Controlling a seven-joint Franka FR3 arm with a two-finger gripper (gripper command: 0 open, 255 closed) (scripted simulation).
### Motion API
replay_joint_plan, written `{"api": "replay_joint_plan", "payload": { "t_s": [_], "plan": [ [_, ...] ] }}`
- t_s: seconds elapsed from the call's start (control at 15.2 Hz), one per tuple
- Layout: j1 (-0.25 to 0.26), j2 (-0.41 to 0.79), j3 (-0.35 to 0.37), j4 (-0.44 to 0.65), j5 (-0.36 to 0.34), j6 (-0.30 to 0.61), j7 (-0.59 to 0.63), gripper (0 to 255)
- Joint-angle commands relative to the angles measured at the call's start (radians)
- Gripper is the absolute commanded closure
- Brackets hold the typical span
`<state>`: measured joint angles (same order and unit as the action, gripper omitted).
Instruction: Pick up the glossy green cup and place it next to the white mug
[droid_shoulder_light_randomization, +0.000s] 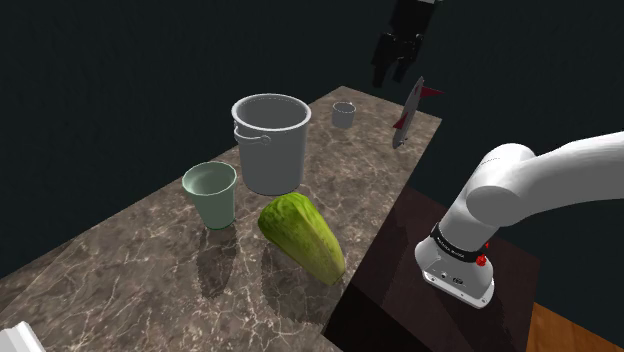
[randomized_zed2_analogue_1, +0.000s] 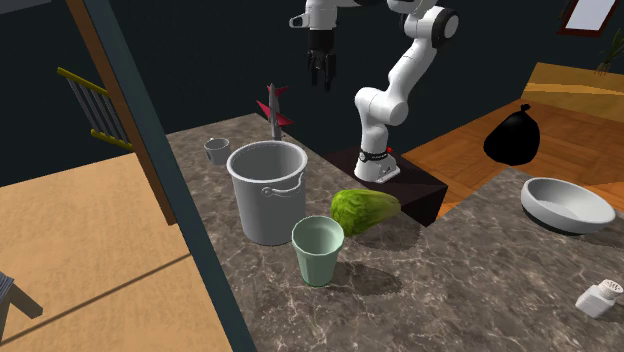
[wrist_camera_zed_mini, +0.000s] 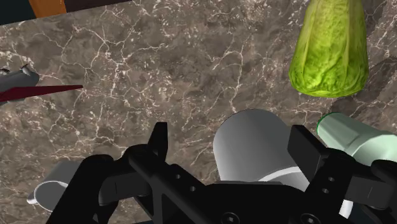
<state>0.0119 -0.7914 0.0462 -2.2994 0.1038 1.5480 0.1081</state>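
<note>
A pale green cup (droid_shoulder_light_randomization: 210, 192) (randomized_zed2_analogue_1: 318, 250) stands upright on the marble counter, next to a large grey bucket (droid_shoulder_light_randomization: 270, 140) (randomized_zed2_analogue_1: 266, 190). A small pale grey mug (droid_shoulder_light_randomization: 344, 114) (randomized_zed2_analogue_1: 216, 150) stands beyond the bucket near the counter's far end. My gripper (droid_shoulder_light_randomization: 395, 60) (randomized_zed2_analogue_1: 321, 65) hangs open high above that far end, holding nothing. In the wrist view the open gripper (wrist_camera_zed_mini: 232, 143) frames the bucket (wrist_camera_zed_mini: 254, 146) far below. Beside the bucket lies the green cup (wrist_camera_zed_mini: 356, 137), and the mug (wrist_camera_zed_mini: 54, 181) shows by the other finger.
A green leafy cabbage (droid_shoulder_light_randomization: 302, 235) (randomized_zed2_analogue_1: 364, 210) (wrist_camera_zed_mini: 331, 48) lies close to the cup. A grey and red toy rocket (droid_shoulder_light_randomization: 408, 115) (randomized_zed2_analogue_1: 273, 108) stands near the mug. In the second exterior view a grey bowl (randomized_zed2_analogue_1: 567, 205) and a small white object (randomized_zed2_analogue_1: 598, 297) sit far right.
</note>
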Motion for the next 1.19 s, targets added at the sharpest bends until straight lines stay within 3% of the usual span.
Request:
{"api": "replay_joint_plan", "payload": {
  "t_s": [0.0, 0.59, 1.12],
  "plan": [
    [0.0, 0.0, 0.0, 0.0, 0.0, 0.0, 0.0, 0],
    [0.047, 0.183, 0.112, -0.046, 0.107, 0.25, 0.087, 0],
    [0.082, 0.412, 0.209, 0.001, 0.165, 0.46, 0.158, 0]
  ]
}}
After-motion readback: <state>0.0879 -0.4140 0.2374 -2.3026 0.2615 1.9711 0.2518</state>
